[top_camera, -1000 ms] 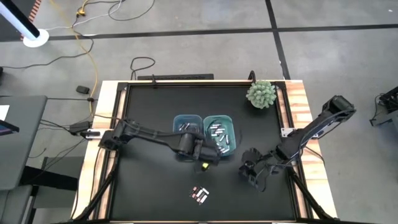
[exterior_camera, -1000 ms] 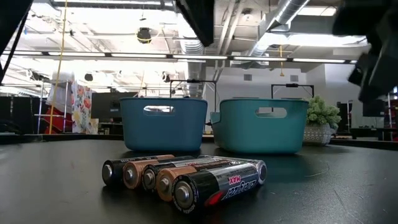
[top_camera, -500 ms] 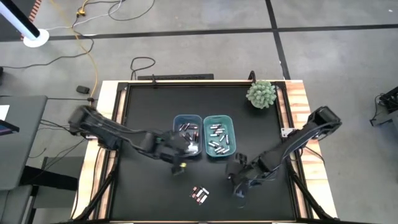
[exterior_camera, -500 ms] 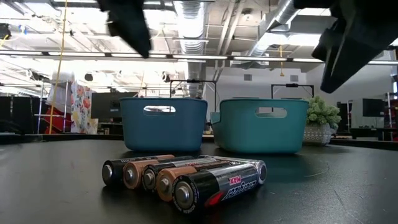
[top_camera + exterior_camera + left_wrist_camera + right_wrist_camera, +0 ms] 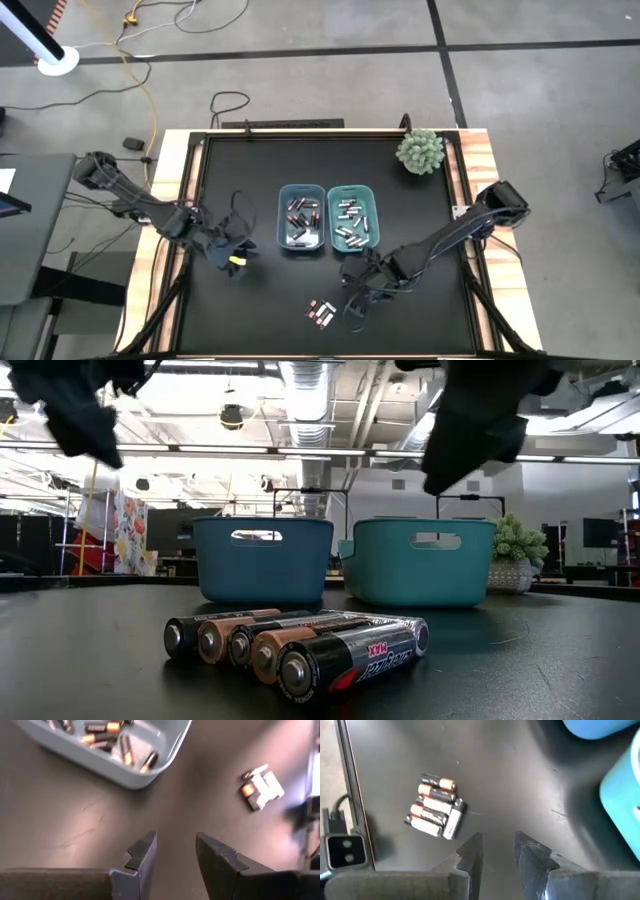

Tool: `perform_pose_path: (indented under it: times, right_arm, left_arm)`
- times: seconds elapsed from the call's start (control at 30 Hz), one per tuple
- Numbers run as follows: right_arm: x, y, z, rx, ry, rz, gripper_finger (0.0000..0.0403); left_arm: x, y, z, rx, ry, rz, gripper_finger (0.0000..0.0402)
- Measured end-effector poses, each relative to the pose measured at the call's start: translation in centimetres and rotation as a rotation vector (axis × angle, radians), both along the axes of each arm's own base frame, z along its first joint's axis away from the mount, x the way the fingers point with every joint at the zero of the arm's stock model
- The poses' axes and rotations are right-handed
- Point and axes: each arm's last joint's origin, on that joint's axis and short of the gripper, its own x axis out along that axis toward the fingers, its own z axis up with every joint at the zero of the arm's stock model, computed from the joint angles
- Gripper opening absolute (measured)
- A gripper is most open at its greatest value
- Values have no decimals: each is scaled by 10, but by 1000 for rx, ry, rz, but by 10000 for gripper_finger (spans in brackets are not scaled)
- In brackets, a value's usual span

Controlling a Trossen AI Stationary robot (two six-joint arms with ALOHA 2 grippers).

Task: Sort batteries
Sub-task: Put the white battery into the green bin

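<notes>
The right hand, empty with fingers slightly apart, had swung in just beside the last batteries on the bench; the left hand, also parted and empty, had retreated, leaving that pickup pending.

**Readable text: one battery label**

On the nearest battery of the cluster lying before the blue bin, an inverted label shows "MAX" (the larger word beneath it stays too unclear to read). Nothing else is legible.
</notes>
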Motion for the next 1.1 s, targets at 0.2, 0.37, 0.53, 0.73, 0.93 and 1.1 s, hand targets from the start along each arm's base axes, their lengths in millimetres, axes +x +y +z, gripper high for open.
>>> perform_pose_path:
  times: [0.2, 0.37, 0.53, 0.73, 0.93, 1.1]
  right_arm:
    - [3, 1, 12, -23, 48, -1, 127]
    - [-1, 1, 26, -26, 110, -42, 127]
    - [-6, 10, 31, 18, 114, -94, 127]
    - [-16, 28, 31, 73, 115, -128, 127]
    - [-21, 33, 28, 105, 122, -174, 127]
    - [-10, 35, 15, 133, 105, -226, 127]
  left_arm:
    - [-11, 4, -18, 85, 51, -74, 132]
    - [-6, 2, -22, 84, 53, -60, 132]
    - [5, -5, -23, 113, -6, -118, 132]
    - [17, -13, -27, 91, -53, -112, 132]
    - [21, -23, -29, 111, -84, -175, 132]
    - [17, -29, -29, 112, -88, -209, 132]
